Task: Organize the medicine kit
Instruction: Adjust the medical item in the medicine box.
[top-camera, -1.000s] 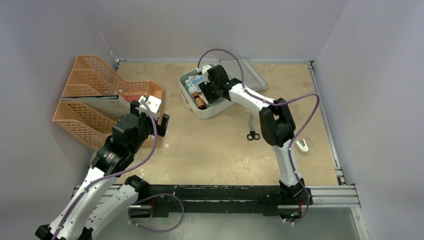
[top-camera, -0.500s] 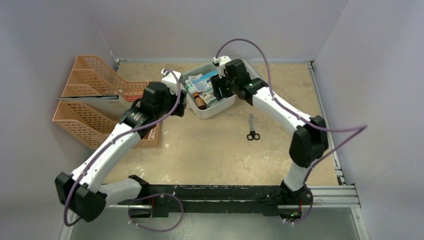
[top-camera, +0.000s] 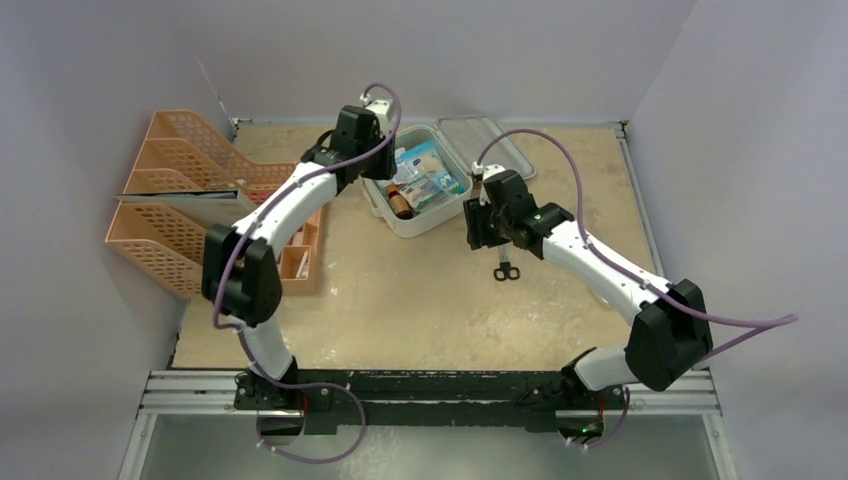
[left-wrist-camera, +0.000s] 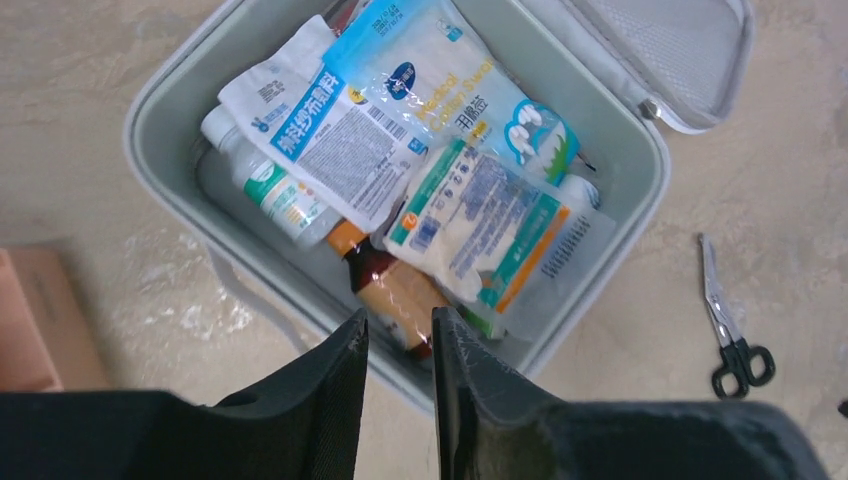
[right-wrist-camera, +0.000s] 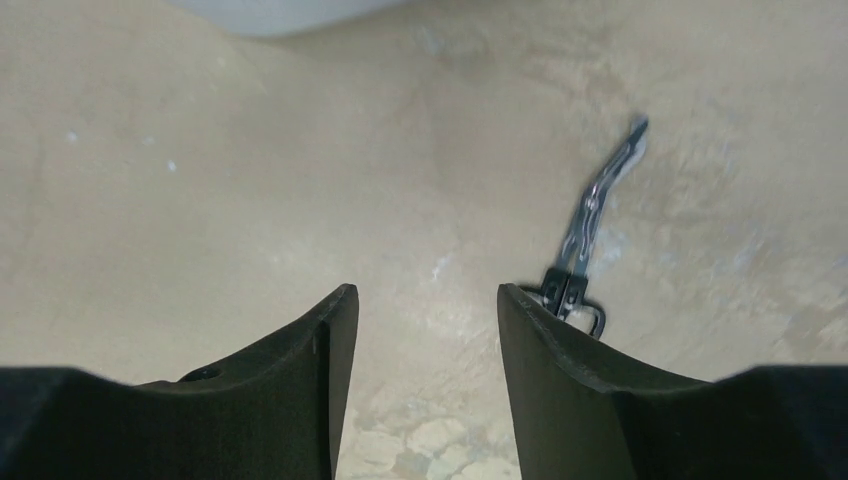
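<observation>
The two arms have swapped jobs. A second ago the right gripper (top-camera: 478, 226) was down among the contents of the kit (top-camera: 424, 222) and the left arm was folded back by the orange trays (top-camera: 165, 245) at the left of the overhead view. Half a second ago only the right was over the case, with the left just beside it. Now the left gripper (left-wrist-camera: 400, 330) hangs above the kit's near-left rim at upper centre, and the right has pulled out to the lower right and hovers near the scissors (top-camera: 506, 265), well above the bare table. The kit stands where it was, near the back of the table at upper centre, with its lid (top-camera: 492, 145) lying open behind and to the right. It is full: a blue-and-white packet (left-wrist-camera: 450, 85), a white sachet (left-wrist-camera: 320, 130), a green-edged packet (left-wrist-camera: 480, 220), a white bottle (left-wrist-camera: 262, 178) and a brown bottle (left-wrist-camera: 393, 290) beneath them. The left jaws have drawn in to a narrow slit with nothing between them, pointing toward the brown bottle at the case's near edge. The right jaws stand well apart and empty, and in the wrist view the scissors lie just to the right of the gap, not yet inside it. My reading is that packing is nearly finished, with the scissors one of the last loose items in view, so the right arm probably goes for them while the left tidies or steadies the contents.
</observation>
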